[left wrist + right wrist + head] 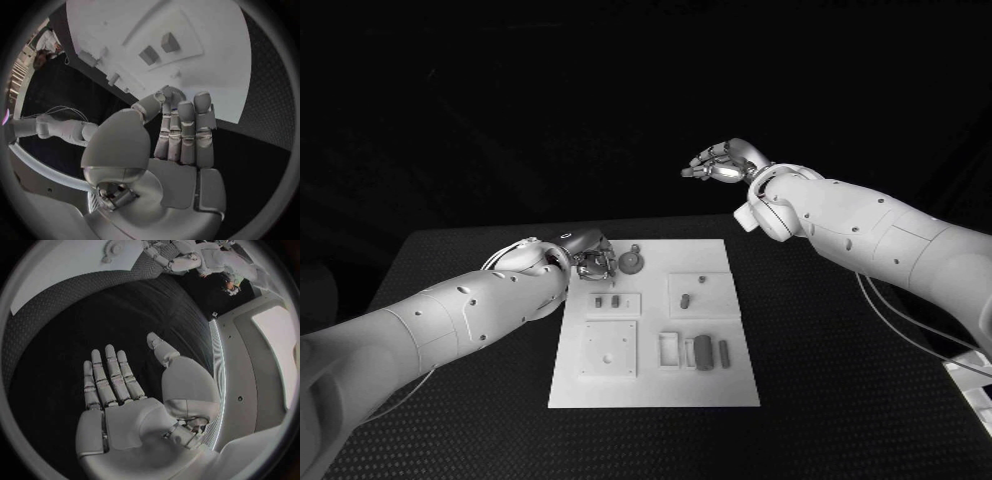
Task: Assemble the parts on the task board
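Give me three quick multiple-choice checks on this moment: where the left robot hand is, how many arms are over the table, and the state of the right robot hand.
1. Where is the left robot hand?
A. at the task board's far left corner
B. off the table's near edge
C. on the board's near right corner

2. How many white arms show in the head view?
A. one
B. two
C. three

3. The right robot hand is:
A. gripping a part
B. pressing the board
C. open, raised off the board

Answers: 1 A, its fingers reach the round part there. 2 B, one from each side. 3 C, fingers spread, nothing in the palm.
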`<action>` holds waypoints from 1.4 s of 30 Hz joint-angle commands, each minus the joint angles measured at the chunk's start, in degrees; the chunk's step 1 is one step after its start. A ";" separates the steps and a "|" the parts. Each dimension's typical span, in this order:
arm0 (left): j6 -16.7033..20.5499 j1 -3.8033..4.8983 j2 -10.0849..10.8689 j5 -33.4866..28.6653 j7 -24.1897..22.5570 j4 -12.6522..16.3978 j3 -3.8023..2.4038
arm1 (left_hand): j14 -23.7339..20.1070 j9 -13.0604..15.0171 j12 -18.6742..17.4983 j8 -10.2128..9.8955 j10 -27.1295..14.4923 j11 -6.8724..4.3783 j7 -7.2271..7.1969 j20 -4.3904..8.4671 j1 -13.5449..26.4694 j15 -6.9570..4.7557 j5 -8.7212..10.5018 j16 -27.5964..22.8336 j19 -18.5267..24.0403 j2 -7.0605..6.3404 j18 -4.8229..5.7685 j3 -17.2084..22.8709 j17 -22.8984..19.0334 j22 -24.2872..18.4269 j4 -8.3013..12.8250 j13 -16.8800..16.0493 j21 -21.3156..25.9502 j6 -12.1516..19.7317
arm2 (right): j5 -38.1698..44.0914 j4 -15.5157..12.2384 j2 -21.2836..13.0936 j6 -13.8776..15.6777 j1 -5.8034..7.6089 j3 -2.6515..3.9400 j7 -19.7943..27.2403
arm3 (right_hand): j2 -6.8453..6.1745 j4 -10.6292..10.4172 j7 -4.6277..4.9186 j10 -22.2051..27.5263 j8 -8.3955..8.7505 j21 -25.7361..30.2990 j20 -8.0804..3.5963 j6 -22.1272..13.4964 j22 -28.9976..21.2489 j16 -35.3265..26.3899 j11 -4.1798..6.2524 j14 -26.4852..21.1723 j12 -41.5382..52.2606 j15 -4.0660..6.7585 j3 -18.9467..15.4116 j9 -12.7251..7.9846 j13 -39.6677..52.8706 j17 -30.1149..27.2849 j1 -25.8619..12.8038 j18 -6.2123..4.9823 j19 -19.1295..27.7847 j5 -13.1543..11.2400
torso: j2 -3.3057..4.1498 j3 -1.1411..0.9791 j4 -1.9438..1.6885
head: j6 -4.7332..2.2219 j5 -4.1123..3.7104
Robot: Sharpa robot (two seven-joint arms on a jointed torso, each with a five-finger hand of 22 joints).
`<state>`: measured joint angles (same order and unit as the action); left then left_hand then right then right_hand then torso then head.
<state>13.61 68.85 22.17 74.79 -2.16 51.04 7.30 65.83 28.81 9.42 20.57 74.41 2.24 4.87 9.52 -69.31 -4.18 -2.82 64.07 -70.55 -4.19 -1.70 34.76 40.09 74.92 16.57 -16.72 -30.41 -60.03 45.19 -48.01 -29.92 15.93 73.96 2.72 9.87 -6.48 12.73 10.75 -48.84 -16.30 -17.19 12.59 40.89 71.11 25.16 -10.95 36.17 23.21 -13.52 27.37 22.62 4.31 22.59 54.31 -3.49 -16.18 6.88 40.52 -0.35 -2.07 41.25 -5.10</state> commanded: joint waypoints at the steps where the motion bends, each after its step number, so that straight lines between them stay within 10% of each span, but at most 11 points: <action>1: -4.28 0.07 0.33 1.03 0.96 0.52 -0.06 | 0.38 0.10 -0.32 0.33 0.44 -0.08 0.75 0.05 0.00 0.03 -0.20 0.34 -0.19 0.48 -3.80 0.47 0.08 0.60 0.01 -0.07 -0.38 -0.90 | 0.06 -0.03 -0.10 -0.55 0.00 0.03 0.62 | 0.39 0.32 2.72 0.21 -0.20 0.22 0.00 -0.35 -0.07 -0.38 -0.23 0.34 0.01 -0.02 -0.04 -0.09 -0.09 0.10 -0.03 -1.18 -0.50 -0.11 | 0.04 0.06 -0.01 | 0.15 -0.13; 42: -5.04 -0.17 -1.13 -0.09 -0.22 -2.33 0.00 | 0.25 0.15 -0.76 0.10 0.56 -0.03 0.81 0.05 0.26 0.09 -0.20 0.25 0.04 0.68 -3.68 0.48 0.11 0.82 -0.01 -0.17 -0.24 -0.85 | 0.06 0.23 0.74 -0.63 -0.01 0.03 0.69 | 0.45 0.32 2.73 0.21 -0.26 0.47 0.03 -0.37 -0.01 -0.49 -0.24 0.32 0.03 -0.04 -0.04 -0.17 -0.16 0.11 -0.05 -1.19 -0.58 -0.11 | 0.08 -0.08 0.09 | 0.30 -0.32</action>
<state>8.90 68.68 21.16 75.30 -1.68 48.55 7.33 65.82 28.90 8.98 20.33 74.53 2.35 4.88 9.40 -68.83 -4.16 -2.81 64.07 -70.46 -4.14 -1.70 35.05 40.12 74.93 16.55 -16.84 -30.41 -60.03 45.19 -47.78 -29.26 15.92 73.96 2.72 9.89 -6.48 12.73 10.75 -48.84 -16.30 -16.97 12.79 40.89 71.11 24.96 -10.95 36.17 23.21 -13.53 27.37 22.52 4.22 22.62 54.32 -3.50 -16.39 6.88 40.61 -0.45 -1.94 41.50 -5.40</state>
